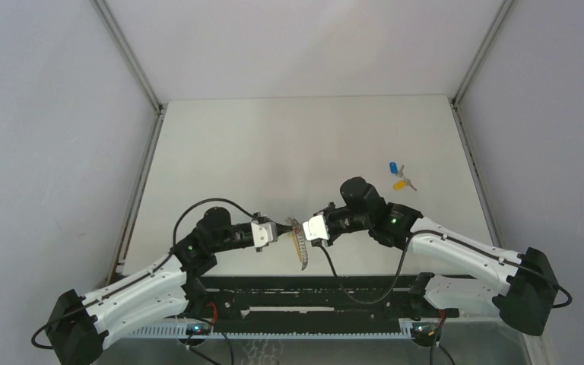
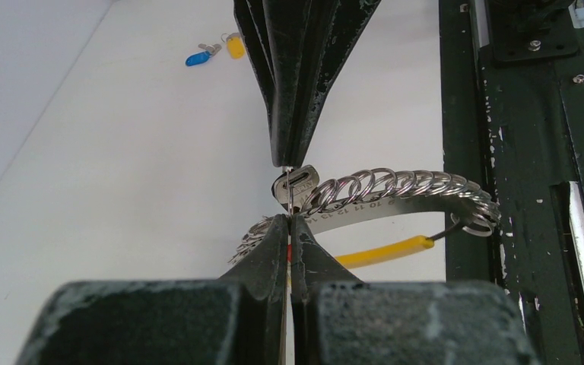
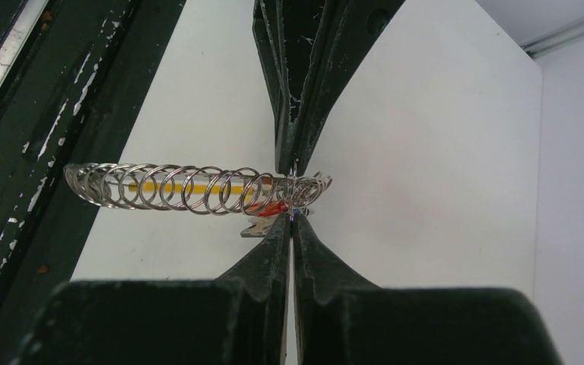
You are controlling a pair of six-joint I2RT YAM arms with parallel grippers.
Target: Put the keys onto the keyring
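The keyring (image 1: pixel 301 248) hangs above the table between both grippers. It is a curved row of thin steel rings (image 2: pixel 395 186) on a numbered band, with a yellow section (image 2: pixel 384 251) and a red piece (image 3: pixel 266 207). My left gripper (image 2: pixel 289 217) is shut on one thin ring seen edge-on. My right gripper (image 3: pixel 292 217) meets it tip to tip and is shut on the same spot of the keyring (image 3: pixel 198 188). A bare silver key (image 2: pixel 298 185) hangs right at the pinch. A blue-headed key (image 1: pixel 393 167) and a yellow-headed key (image 1: pixel 401 183) lie on the table to the far right.
A dark metal base rail (image 1: pixel 312 293) runs along the near edge of the white table (image 1: pixel 274 152), in front of the hanging keyring. Grey walls with metal corner posts enclose the table on the left, right and back.
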